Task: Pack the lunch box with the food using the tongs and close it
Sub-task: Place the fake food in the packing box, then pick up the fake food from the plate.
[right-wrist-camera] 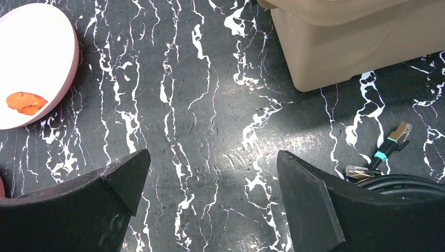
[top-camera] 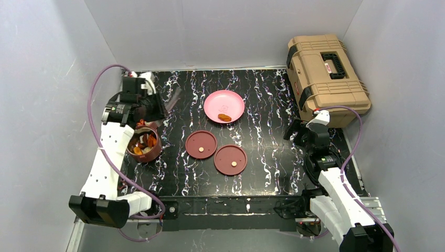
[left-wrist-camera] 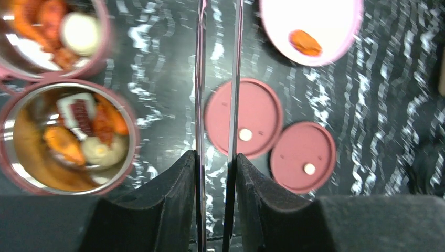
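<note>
My left gripper is shut on the tongs, whose two thin metal arms run up the left wrist view, slightly apart, with nothing between them. From above, that gripper hovers at the far left over the maroon lunch box bowls. One bowl holds orange chunks, a pale bun and dark bits. The other bowl holds orange pieces and a white piece. Two flat maroon lids lie mid-table. One orange food piece rests on the pink plate. My right gripper stands open over bare table.
A large tan toolbox sits at the back right, close to the right arm. A small cable plug lies by the right fingers. White walls enclose the black marbled table.
</note>
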`<state>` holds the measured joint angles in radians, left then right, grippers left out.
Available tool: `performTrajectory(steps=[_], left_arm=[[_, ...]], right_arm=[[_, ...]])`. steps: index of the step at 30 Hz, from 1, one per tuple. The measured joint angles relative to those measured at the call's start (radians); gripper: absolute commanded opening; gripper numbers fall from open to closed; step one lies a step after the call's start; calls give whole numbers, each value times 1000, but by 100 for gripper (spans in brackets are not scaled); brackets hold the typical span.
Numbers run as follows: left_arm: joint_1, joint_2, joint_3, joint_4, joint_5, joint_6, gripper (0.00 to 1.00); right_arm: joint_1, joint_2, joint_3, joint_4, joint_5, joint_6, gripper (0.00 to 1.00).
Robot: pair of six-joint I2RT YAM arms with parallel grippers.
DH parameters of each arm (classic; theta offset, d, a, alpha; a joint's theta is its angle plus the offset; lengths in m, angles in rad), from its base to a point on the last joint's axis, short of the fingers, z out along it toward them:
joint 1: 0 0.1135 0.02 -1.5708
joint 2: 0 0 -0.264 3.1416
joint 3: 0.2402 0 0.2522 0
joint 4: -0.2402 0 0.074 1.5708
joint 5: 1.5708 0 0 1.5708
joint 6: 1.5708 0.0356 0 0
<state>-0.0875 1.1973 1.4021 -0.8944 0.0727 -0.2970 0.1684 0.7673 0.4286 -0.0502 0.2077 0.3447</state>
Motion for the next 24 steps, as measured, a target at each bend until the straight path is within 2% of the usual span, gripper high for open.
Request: performTrajectory(steps=[4, 12, 18, 24], left_arm=[[-147, 4, 4, -2, 7, -53, 31], [-364, 60, -16, 43, 27, -171, 31], [-457, 150, -54, 89, 47, -225, 31], [-476, 192, -70, 125, 47, -240, 31]], right_arm=[[0, -3, 0, -2, 6, -1, 100], [0, -5, 0, -3, 15, -4, 100], [0, -5, 0, -3, 15, -4, 100], [0, -5, 0, -3, 15, -3, 100]])
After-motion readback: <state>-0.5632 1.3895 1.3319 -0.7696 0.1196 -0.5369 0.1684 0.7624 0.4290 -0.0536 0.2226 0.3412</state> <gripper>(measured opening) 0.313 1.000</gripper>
